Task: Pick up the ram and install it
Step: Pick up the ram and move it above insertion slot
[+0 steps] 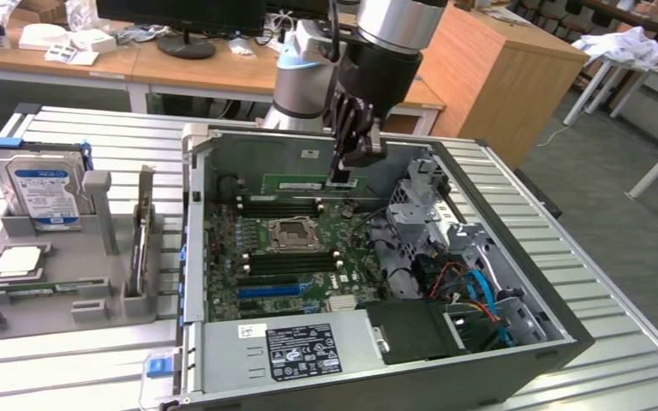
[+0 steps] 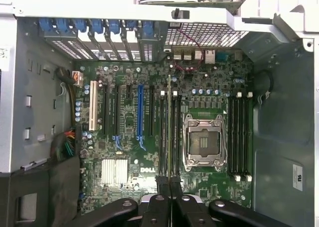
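- gripper [image 1: 342,178] clenched on the ram [image 1: 306,183]. Fingers [image 2: 162,189] pinch it from both faces, at the end of the stick toward the exterior view's right.
- ram is a green stick, held on edge with its long side level. The rest of it juts from the fingers toward the exterior view's left.
- Landmark is the CPU socket [image 1: 292,231] on the motherboard [image 1: 263,295]. The ram hangs over the bank of black memory slots [image 1: 289,205] just beside the socket, on its near side in the exterior view.
- In the wrist view the ram [image 2: 169,127] is a thin line seen edge-on. It runs parallel to the slots [image 2: 162,132] next to the socket [image 2: 204,142].
- It looks to sit above the slots rather than in one. Can't tell which slot it lines up with, or whether the bottom edge touches.
- arm [image 1: 389,34] comes down from above the socket's near side into the open PC case [image 1: 558,330]. The wrist is near vertical and the gripper points straight down at the board.
- Second slot bank [image 2: 239,137] is on the socket's other side, with no stick visible in it.
- Well apart from the socket, outside the case toward the exterior view's left, is a grey holder [image 1: 100,295]. A hard drive [image 1: 38,184] stands upright in it and a processor chip [image 1: 20,261] lies flat.
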Controlling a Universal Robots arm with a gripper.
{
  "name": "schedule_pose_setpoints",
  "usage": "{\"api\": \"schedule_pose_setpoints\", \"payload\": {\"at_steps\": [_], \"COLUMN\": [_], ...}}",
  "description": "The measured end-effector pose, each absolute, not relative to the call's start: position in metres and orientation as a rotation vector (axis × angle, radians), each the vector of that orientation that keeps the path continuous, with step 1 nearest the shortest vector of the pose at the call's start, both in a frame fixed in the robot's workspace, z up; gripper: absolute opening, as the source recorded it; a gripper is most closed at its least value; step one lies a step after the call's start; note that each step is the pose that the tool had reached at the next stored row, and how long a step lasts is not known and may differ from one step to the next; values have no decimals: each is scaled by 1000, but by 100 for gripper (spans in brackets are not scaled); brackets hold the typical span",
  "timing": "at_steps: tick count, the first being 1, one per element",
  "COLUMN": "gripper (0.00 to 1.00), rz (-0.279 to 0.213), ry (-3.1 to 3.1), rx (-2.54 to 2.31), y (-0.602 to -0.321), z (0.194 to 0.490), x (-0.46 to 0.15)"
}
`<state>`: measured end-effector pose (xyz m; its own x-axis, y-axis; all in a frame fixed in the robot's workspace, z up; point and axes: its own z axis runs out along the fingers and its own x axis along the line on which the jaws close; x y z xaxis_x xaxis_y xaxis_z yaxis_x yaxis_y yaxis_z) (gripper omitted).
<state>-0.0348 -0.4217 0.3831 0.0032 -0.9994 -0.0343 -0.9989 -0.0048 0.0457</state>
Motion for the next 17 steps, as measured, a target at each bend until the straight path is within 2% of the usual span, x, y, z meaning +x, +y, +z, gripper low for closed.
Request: {"api": "schedule_pose_setpoints", "payload": {"at_steps": [17], "gripper": [12], "rz": [-89], "ry": [-2210], "rx": [2219], "y": [-422], "z": [363], "x": [-35]}}
